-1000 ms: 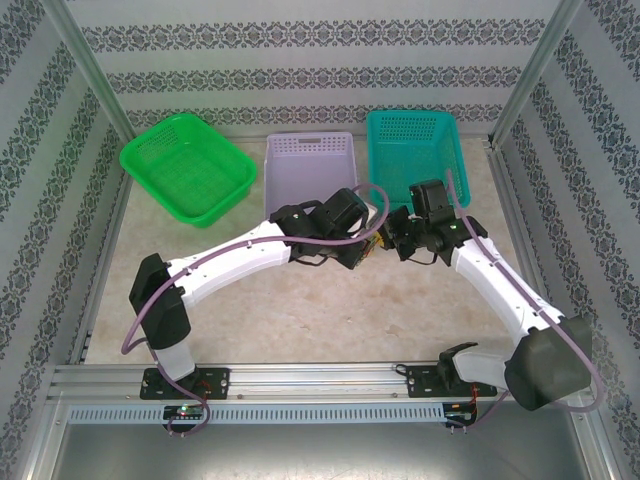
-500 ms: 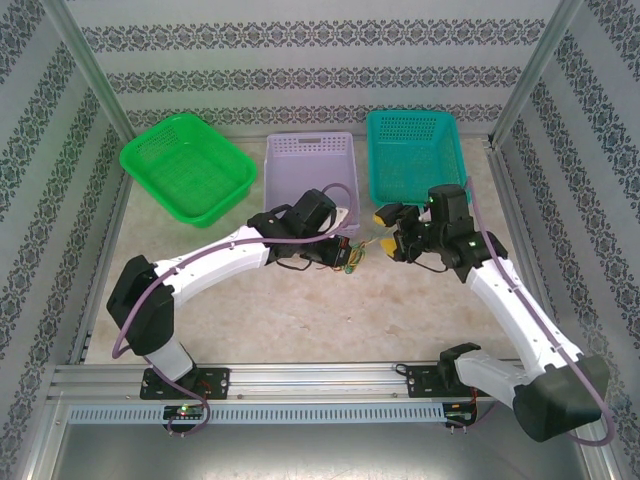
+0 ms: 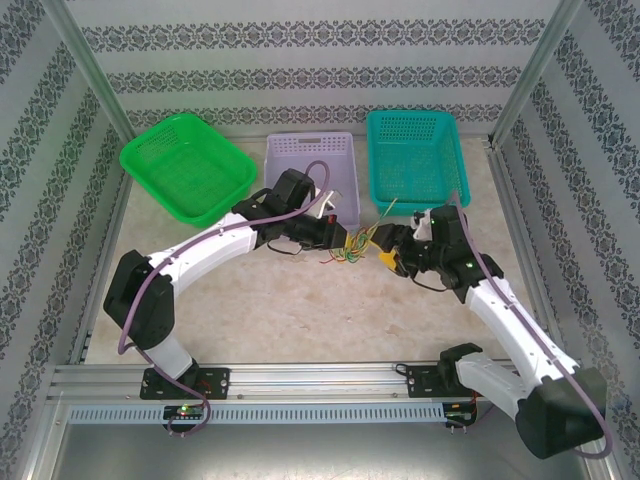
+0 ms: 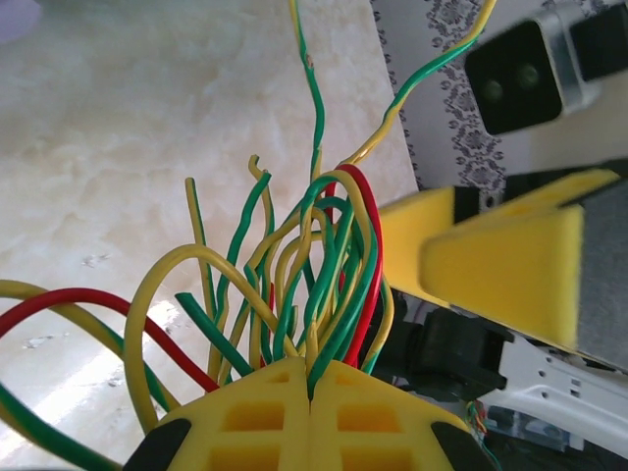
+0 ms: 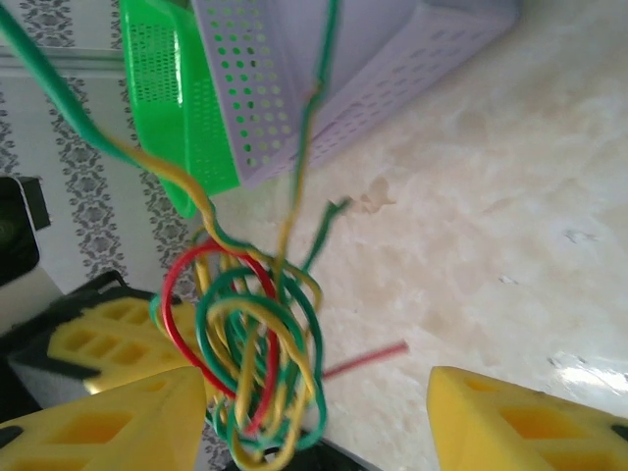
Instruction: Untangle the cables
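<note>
The cables [image 3: 348,246] are a knot of thin green, yellow and red wires held well above the table's middle. My left gripper [image 3: 333,236] is shut on the knot's base, and in the left wrist view the wires [image 4: 314,255] fan upward out of the closed yellow jaws [image 4: 312,378]. My right gripper [image 3: 383,248] faces it from the right, open. In the right wrist view the tangle [image 5: 250,343] hangs beside the left fingertip [image 5: 108,417], with a wide gap to the other fingertip [image 5: 520,422]. A loose red end [image 5: 368,360] sticks out over the table.
Three baskets stand along the back: green [image 3: 185,165], lilac [image 3: 310,160] and teal [image 3: 415,155]. A green-yellow strand [image 3: 390,208] reaches toward the teal basket. Patterned walls close in the sides. Bare marble tabletop [image 3: 300,310] lies in front of the arms.
My right gripper has opened and let go of the cables, drawing back slightly. The left arm has turned with the knot still in its jaws.
</note>
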`<state>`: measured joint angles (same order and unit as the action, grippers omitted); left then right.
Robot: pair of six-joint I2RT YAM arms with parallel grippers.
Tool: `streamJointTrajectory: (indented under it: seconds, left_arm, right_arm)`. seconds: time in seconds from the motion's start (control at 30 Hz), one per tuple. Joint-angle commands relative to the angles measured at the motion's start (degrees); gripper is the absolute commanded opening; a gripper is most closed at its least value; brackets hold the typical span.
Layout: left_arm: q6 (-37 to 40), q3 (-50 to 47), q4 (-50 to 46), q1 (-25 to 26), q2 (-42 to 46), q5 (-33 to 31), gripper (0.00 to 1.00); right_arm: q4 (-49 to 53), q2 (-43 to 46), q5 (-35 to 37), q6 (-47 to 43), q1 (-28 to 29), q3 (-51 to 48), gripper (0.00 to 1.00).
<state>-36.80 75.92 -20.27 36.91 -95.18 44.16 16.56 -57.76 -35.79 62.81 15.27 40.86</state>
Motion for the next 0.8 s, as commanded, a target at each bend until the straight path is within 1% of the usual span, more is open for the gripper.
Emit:
streamJointTrajectory:
  seconds: [0.0, 0.23, 0.3, 0.43, 0.47, 0.53, 0.6, 0.7, 0.77]
  left_arm:
    - [-1.03, 2.45, 1.81, -0.28, -0.92, 3.25, 0.00]
    - [-2.13, 3.31, 3.06, -0.34, -1.92, 2.19, 0.00]
    - [-3.10, 3.08, 3.93, -0.34, -1.86, 1.99, 0.00]
    - [-6.46, 1.27, 6.71, -0.42, -0.65, -0.44, 0.00]
    - [-8.12, 0.35, 8.23, -0.43, -0.08, -1.45, 0.00]
    - [-11.55, -1.49, 10.88, -0.43, 1.41, -4.37, 0.00]
    - [-15.79, -4.09, 13.40, -0.43, 3.89, -9.42, 0.00]
    - [-22.30, -9.29, 18.47, -0.43, 8.31, -18.48, 0.00]
    - [-25.16, -12.43, 19.43, -0.42, 12.09, -25.37, 0.00]
  right_arm:
    - [-7.27, -3.07, -2.65, 0.07, 1.36, 2.08, 0.54]
    - [-8.62, -4.26, 0.07, 3.03, 3.45, 0.27, 0.32]
    - [-10.52, -4.25, 0.63, 4.38, 3.37, -0.70, 0.24]
    - [-13.16, -4.19, 2.42, 6.54, 2.94, -2.11, 0.03]
    - [-13.51, -3.59, 3.44, 7.12, 2.71, -2.82, 0.00]
    - [-14.76, -1.58, 5.44, 8.71, 2.05, -4.87, 0.00]
    - [-15.96, 1.62, 8.52, 11.67, 1.07, -7.67, 0.00]
    - [-20.30, 6.43, 12.90, 17.82, 0.48, -12.98, 0.00]
    - [-20.84, 8.78, 15.13, 20.37, 0.72, -14.92, 0.00]
